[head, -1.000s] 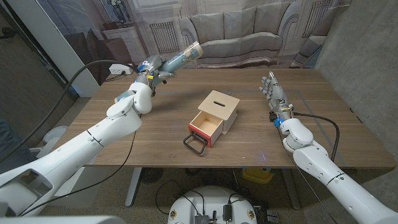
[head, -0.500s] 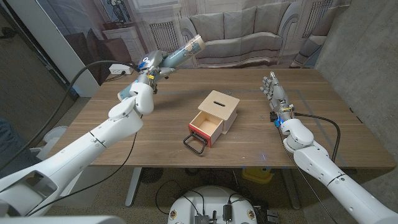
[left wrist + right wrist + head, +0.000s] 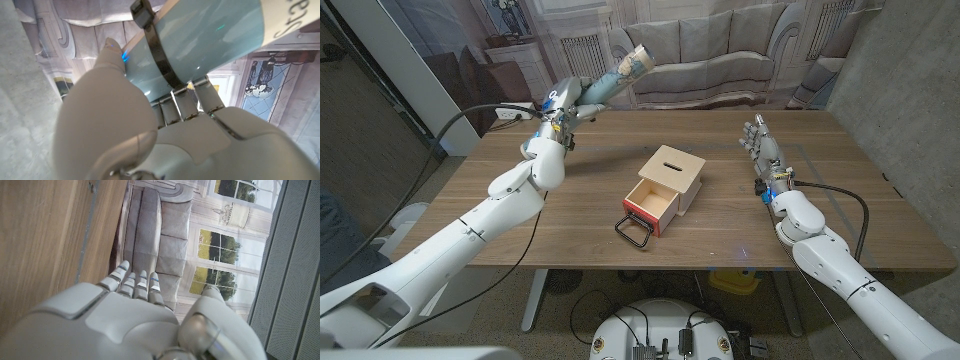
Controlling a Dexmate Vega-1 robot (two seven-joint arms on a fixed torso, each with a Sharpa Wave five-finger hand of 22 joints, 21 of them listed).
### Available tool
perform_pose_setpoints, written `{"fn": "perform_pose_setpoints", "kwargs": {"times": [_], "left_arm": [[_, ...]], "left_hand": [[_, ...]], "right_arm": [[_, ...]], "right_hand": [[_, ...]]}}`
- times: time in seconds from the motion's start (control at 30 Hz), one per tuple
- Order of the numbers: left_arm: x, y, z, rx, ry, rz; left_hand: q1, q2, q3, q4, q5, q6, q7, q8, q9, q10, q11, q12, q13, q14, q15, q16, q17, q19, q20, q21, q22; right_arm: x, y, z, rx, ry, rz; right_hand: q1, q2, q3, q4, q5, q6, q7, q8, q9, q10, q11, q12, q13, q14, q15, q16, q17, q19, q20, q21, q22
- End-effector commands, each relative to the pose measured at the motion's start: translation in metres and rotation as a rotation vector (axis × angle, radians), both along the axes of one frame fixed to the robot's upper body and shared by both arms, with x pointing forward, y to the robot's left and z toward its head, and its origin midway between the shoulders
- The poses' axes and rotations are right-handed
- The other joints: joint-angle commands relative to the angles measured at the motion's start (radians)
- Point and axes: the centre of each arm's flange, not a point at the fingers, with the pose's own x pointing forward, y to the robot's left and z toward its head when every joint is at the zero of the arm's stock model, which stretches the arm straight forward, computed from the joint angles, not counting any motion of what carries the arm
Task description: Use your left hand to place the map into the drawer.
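Fingers (image 3: 182, 102) of the left hand (image 3: 563, 105) wrap the rolled map (image 3: 618, 78), raised at upper left, tilted up-right above the surface (image 3: 570, 215); right hand (image 3: 760, 148) stands with straight fingers, holding nothing.

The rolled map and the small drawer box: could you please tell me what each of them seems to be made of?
The rolled map, held up by the left hand, looks like glossy coated paper: its pale blue surface shows soft highlights, with a black band strapped around it. The drawer box looks like unfinished light wood, matte with pale grain; the drawer's front is red, and its black handle is probably metal wire.
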Motion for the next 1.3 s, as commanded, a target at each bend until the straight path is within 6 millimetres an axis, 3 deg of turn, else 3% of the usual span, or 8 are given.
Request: {"fn": "perform_pose_setpoints", "kwargs": {"times": [0.03, 0.6, 1.3], "left_arm": [[-0.0139, -0.0042, -0.0027, -0.003, -0.105, -0.053], [-0.0212, -0.0117, -0.0092, 0.023, -0.174, -0.139], [-0.0234, -0.0136, -0.0047, 0.021, -0.119, -0.411]], "left_hand": [[0.089, 0.084, 0.007, 0.003, -0.003, 0.010, -0.005, -0.002, 0.001, 0.008, -0.002, 0.000, 0.003, 0.003, -0.076, -0.001, 0.004, -0.003, -0.004, -0.002, 0.004], [0.085, 0.082, 0.010, 0.005, -0.003, 0.019, -0.007, -0.002, 0.001, 0.011, -0.002, 0.000, 0.004, 0.007, -0.078, 0.000, 0.004, -0.003, -0.005, -0.003, 0.004], [0.082, 0.079, 0.015, 0.007, -0.003, 0.022, -0.006, -0.005, 0.001, 0.013, -0.002, -0.002, 0.006, 0.005, -0.077, -0.001, 0.004, -0.007, -0.005, -0.006, 0.004]], "right_arm": [[-0.0012, 0.0000, 0.0007, -0.003, 0.004, -0.001], [-0.0050, -0.0001, -0.0022, -0.004, 0.012, -0.006], [-0.0092, 0.0003, -0.0026, -0.006, 0.008, -0.013]], "right_hand": [[0.002, 0.008, 0.002, -0.006, 0.002, 0.006, 0.004, -0.002, 0.003, 0.003, 0.000, 0.001, 0.002, 0.000, 0.005, -0.001, 0.004, 0.013, -0.014, -0.004, 0.004], [0.002, 0.010, 0.002, -0.006, 0.001, 0.006, 0.005, -0.002, 0.003, 0.003, 0.001, 0.001, 0.002, 0.000, 0.004, -0.001, 0.004, 0.014, -0.014, -0.007, 0.004], [0.002, 0.011, 0.001, -0.008, 0.001, 0.006, 0.004, -0.002, 0.003, 0.002, 0.001, 0.001, 0.002, 0.000, 0.004, -0.002, 0.004, 0.016, -0.015, -0.012, 0.004]]}}
